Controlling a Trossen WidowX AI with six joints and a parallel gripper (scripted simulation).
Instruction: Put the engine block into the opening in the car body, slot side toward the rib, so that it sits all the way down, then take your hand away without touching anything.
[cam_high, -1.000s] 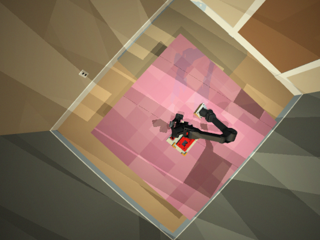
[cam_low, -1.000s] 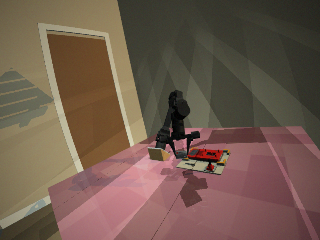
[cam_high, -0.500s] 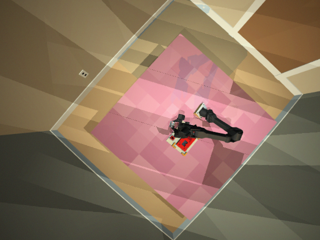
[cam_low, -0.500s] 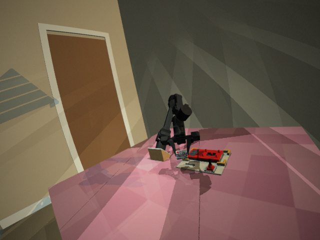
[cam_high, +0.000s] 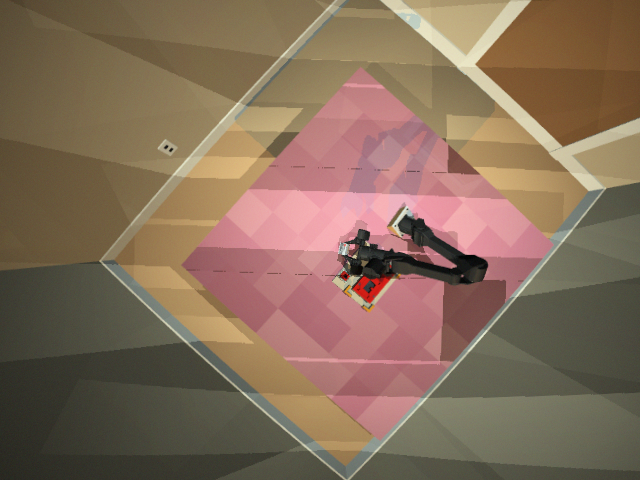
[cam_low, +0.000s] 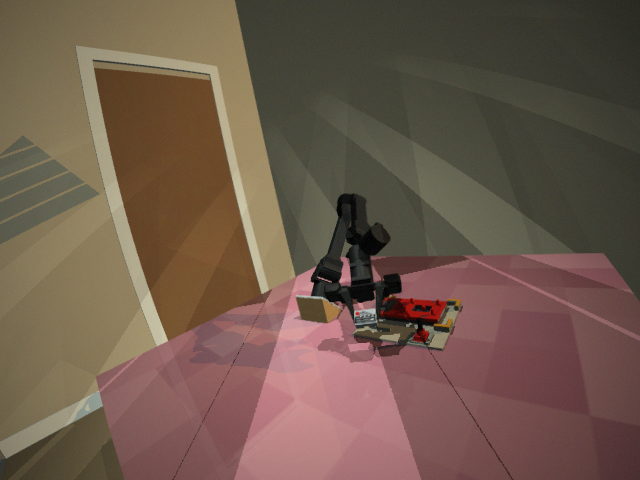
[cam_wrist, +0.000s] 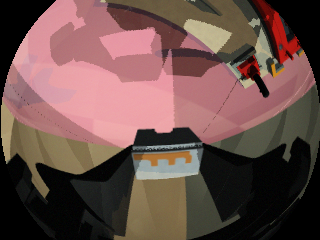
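Pink and patchily lit, the table (cam_high: 310, 217) (cam_low: 330, 413) (cam_wrist: 120, 100) spreads below the pincer (cam_high: 347, 258) (cam_low: 366, 310) (cam_wrist: 164, 148), which is closed on the engine block (cam_high: 343, 249) (cam_low: 364, 316) (cam_wrist: 167, 164), held near the red-and-cream car body (cam_high: 369, 287) (cam_low: 413, 310) (cam_wrist: 272, 30) and not seated in its opening. Probably light, stiff and rather smooth, the block should take a firm squeeze on its two opposite sides, leaving its underside free to go in; a loose pinch could let it tilt.

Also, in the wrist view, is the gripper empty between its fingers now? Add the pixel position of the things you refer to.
No, the gripper (cam_wrist: 164, 148) is shut on the engine block (cam_wrist: 167, 167), which sits between its two black fingers.
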